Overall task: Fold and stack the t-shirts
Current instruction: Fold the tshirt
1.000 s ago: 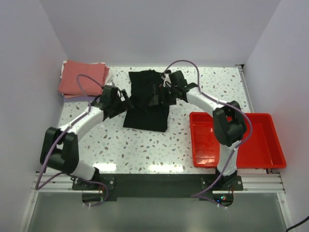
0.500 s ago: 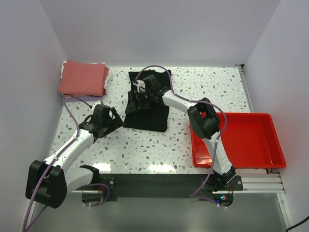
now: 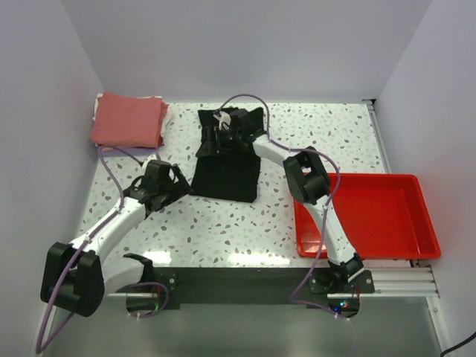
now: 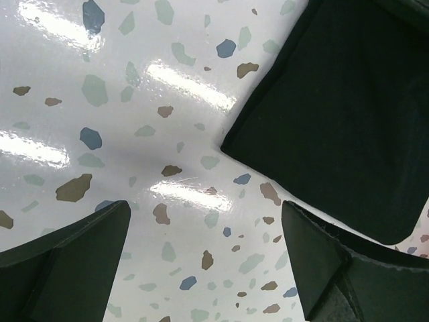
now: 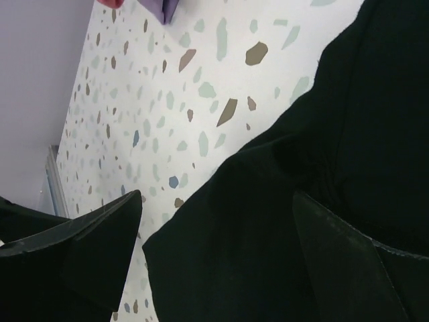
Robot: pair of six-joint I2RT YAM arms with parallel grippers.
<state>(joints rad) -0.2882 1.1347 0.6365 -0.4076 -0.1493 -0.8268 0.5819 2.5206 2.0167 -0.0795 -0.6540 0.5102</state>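
Observation:
A black t-shirt [image 3: 227, 167] lies partly folded in the middle of the table. Its near left corner shows in the left wrist view [image 4: 335, 114]. My left gripper [image 3: 175, 186] is open and empty, just left of that corner, over bare table [image 4: 201, 261]. My right gripper [image 3: 216, 136] is open above the shirt's far left part; in its wrist view the black cloth [image 5: 301, 221] lies between the fingers, not pinched. A folded salmon-red shirt [image 3: 128, 119] tops a stack at the far left, with pale lavender [image 5: 165, 8] and white edges below it.
A red plastic tray [image 3: 372, 216] stands at the right, near the front edge. The right arm's upper link reaches across its left side. White walls close in the table on the left, back and right.
My right gripper has swung left across the black shirt to its far left part. My left arm has pulled back and down to the shirt's near left corner.

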